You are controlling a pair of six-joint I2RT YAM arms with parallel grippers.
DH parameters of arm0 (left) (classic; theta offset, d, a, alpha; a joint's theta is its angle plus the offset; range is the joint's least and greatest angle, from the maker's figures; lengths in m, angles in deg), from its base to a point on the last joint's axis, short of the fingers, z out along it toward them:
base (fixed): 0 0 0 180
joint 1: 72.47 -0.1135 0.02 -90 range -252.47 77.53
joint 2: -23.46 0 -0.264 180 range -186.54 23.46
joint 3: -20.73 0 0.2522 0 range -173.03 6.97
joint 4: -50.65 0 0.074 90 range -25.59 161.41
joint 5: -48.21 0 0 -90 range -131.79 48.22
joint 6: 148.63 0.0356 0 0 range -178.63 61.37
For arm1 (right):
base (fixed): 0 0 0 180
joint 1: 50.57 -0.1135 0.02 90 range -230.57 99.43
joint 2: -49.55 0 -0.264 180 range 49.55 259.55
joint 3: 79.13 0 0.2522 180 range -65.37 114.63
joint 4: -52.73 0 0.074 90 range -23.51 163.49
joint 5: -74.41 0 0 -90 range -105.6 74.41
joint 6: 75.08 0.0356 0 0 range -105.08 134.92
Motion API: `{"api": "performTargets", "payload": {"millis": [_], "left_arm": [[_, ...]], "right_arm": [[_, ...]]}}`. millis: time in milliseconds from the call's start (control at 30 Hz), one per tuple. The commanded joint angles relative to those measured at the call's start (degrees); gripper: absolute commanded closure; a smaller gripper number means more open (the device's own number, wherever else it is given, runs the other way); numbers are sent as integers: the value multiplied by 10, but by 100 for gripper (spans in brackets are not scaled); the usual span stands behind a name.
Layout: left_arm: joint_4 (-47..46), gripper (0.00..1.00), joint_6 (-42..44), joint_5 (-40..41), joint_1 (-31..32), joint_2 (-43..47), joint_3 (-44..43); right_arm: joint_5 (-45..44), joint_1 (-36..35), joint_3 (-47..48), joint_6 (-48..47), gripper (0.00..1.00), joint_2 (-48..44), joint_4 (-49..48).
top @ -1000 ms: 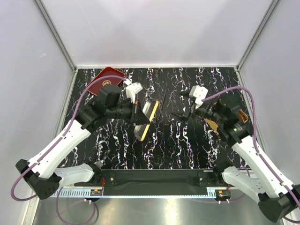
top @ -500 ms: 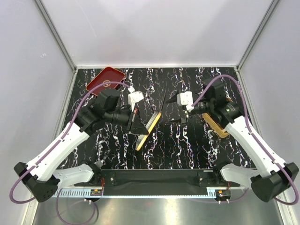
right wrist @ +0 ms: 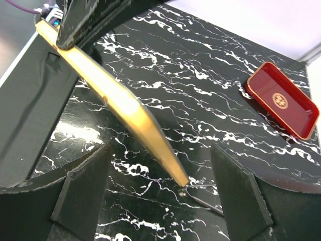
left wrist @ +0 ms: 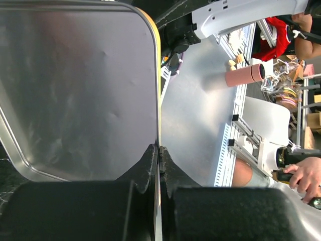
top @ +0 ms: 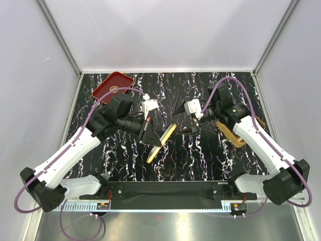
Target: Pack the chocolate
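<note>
Over mid-table, my left gripper [top: 150, 134] is clamped on the edge of the tilted gold lid [top: 163, 142]. My right gripper [top: 184, 118] waits near its upper end, jaws apart. No chocolate shows in any view. Such small pieces should be light, smooth and easily marked, so I'd pinch each gently across its sides.
</note>
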Motion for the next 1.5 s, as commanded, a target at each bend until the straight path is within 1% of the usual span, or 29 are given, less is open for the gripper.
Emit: {"api": "performTargets", "payload": {"millis": [0,233,300,367,400,467,500,567,600,633,700,733,800,833,867,900,933,967,1000,1067,1133,1167,1200,1233,1267,1300,1367,1400,1467], "left_arm": [[-35,100,9,-42,1,-8,-8],[-38,100,23,-55,1,-25,-24],[-37,100,30,-49,0,-31,-32],[-28,100,38,-49,-2,-42,-38],[-27,100,39,-48,-4,-44,-43],[-28,100,43,-48,-19,-46,-45],[-37,100,35,-49,-28,-46,-43],[-37,100,25,-47,-61,-51,-47],[-41,100,15,-44,-85,-53,-58],[-49,99,3,-39,-96,-54,-63],[-56,92,-19,-3,-111,-58,-87],[-60,81,-24,11,-120,-63,-95],[-65,81,-37,48,-126,-71,-128],[-64,72,-42,63,-131,-83,-142],[-61,66,-47,79,-136,-89,-157],[-42,64,-57,132,-140,-96,-192],[-31,58,-63,162,-152,-110,-211],[-21,54,-69,193,-159,-114,-228],[-7,52,-87,255,-169,-118,-260],[-13,51,-108,289,-207,-115,-284],[-42,49,-129,321,-240,-106,-291],[-49,48,-131,327,-247,-104,-300],[-56,43,-127,345,-252,-104,-306],[-59,40,-123,350,-254,-108,-312],[-61,37,-120,351,-254,-111,-320],[-64,30,-116,340,-254,-118,-323],[-67,25,-112,309,-254,-141,-325],[-64,18,-109,278,-254,-151,-322],[-67,17,-99,254,-246,-172,-300]], "right_arm": [[39,-4,26,-21,14,18,-6],[80,-6,48,-63,18,54,52],[93,-8,57,-84,25,67,86],[103,-9,66,-105,36,76,110],[107,-8,68,-106,49,82,122],[107,-9,69,-91,61,87,123],[114,-9,69,-91,71,91,131],[125,-9,68,-80,81,99,129],[136,-9,67,-71,90,101,117],[144,-9,66,-62,92,103,110],[165,-9,58,-21,99,107,69],[172,-9,54,3,100,108,46],[188,-8,35,92,100,106,-37],[194,-9,17,168,100,104,-74],[193,-9,8,218,100,102,-113],[171,-9,-4,277,100,98,-211],[152,-9,-24,385,100,93,-256],[130,-9,-30,421,100,89,-290],[94,-9,-34,441,100,83,-314],[71,-9,-25,468,100,83,-307],[9,-8,4,548,100,90,-303],[-15,-8,19,565,100,100,-266],[-57,-8,32,578,100,106,-254],[-76,-7,53,631,100,111,-242],[-95,-6,62,651,100,118,-228],[-128,-4,69,663,100,121,-205],[-176,10,63,707,100,106,-200],[-214,18,53,721,100,95,-210],[-227,74,18,773,100,64,-233]]}}
